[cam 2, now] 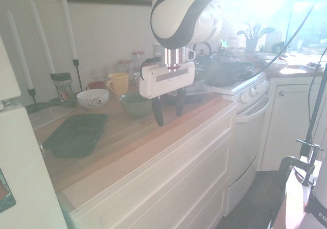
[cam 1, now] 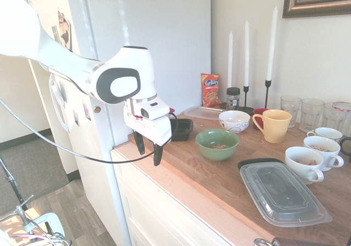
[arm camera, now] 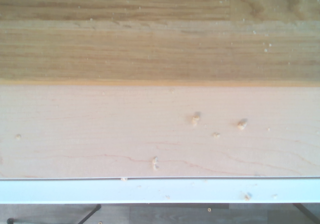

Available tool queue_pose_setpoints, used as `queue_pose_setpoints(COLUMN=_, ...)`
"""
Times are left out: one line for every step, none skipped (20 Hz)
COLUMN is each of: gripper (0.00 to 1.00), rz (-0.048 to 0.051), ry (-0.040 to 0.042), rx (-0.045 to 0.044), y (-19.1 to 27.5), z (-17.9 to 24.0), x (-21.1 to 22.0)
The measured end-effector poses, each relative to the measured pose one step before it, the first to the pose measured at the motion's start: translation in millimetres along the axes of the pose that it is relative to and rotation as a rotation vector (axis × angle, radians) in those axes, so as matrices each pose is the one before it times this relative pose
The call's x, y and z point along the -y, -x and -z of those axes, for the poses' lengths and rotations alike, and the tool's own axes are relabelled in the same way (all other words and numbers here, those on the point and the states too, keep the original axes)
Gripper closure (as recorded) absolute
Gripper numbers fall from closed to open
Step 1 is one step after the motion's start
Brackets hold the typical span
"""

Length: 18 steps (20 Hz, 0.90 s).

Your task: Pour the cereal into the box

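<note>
Tool (cam 1: 148,148) agape above counter edge (arm camera: 160,134)

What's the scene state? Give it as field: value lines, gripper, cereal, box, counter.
gripper: gripper open, empty, pointing down above the counter's front edge
cereal: cereal in the green bowl, untouched
box: black tray on the counter, away from the gripper; looks empty
counter: wooden counter; a few loose crumbs near the edge
nearby: yellow mug, white cups, lidded container
</note>
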<state>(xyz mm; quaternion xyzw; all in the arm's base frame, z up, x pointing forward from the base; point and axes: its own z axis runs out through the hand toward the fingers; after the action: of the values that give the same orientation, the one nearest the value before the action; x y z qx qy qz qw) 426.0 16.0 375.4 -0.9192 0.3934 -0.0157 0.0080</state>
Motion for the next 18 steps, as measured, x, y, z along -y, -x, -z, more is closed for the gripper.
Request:
queue_pose_setpoints(gripper=0.0, rz=-0.00118, ry=0.00097, rx=0.00083, y=0.01, z=-0.55, x=-0.04)
queue_pose_setpoints(gripper=0.0, rz=-0.0064, ry=0.00246, rx=0.00061, y=0.52, z=-1.0, x=-0.45)
queue_pose_setpoints(gripper=0.0, rz=-0.00566, ry=0.00053, rx=-0.00247, y=0.57, z=0.1, x=0.68)
queue_pose_setpoints(gripper=0.0, rz=-0.00339, ry=-0.00012, rx=-0.00372, y=0.87, z=0.5, x=1.34)
queue_pose_setpoints(gripper=0.0, rz=-0.00141, ry=-0.00142, rx=-0.0065, y=0.34, z=2.12, x=2.25)
queue_pose_setpoints(gripper=0.0, rz=-0.00171, ry=-0.00401, rx=-0.01059, y=-0.58, z=4.24, x=3.38)
queue_pose_setpoints(gripper=0.0, rz=-0.00149, ry=-0.00738, rx=-0.01106, y=-1.93, z=6.03, x=3.81)
queue_pose_setpoints(gripper=0.0, rz=-0.00294, ry=-0.0068, rx=-0.011, y=-3.24, z=6.72, x=3.71)
queue_pose_setpoints(gripper=0.0, rz=-0.00579, ry=-0.00858, rx=-0.0129, y=-5.41, z=7.83, x=4.22)
queue_pose_setpoints(gripper=0.0, rz=-0.00827, ry=-0.00835, rx=-0.00971, y=-8.39, z=8.53, x=4.18)
queue_pose_setpoints(gripper=0.0, rz=-0.011, ry=-0.00716, rx=-0.00695, y=-10.75, z=7.68, x=3.56)
queue_pose_setpoints(gripper=0.0, rz=-0.01358, ry=-0.00326, rx=-0.00454, y=-12.26, z=5.78, x=2.72)
queue_pose_setpoints(gripper=0.0, rz=-0.01408, ry=0.00033, rx=-0.00401, y=-13.76, z=4.99, x=2.12)
queue_pose_setpoints(gripper=0.0, rz=-0.01484, ry=0.00153, rx=-0.00018, y=-14.03, z=3.77, x=1.66)
queue_pose_setpoints(gripper=0.0, rz=-0.01158, ry=0.00099, rx=0.00138, y=-12.79, z=3.08, x=1.89)
queue_pose_setpoints(gripper=0.0, rz=-0.00946, ry=0.00167, rx=0.00227, y=-11.96, z=2.27, x=1.74)
queue_pose_setpoints(gripper=0.0, rz=-0.00751, ry=0.00103, rx=0.00138, y=-11.64, z=2.32, x=0.94)
queue_pose_setpoints(gripper=0.0, rz=-0.00625, ry=0.00039, rx=-0.00006, y=-12.79, z=4.61, x=0.8)
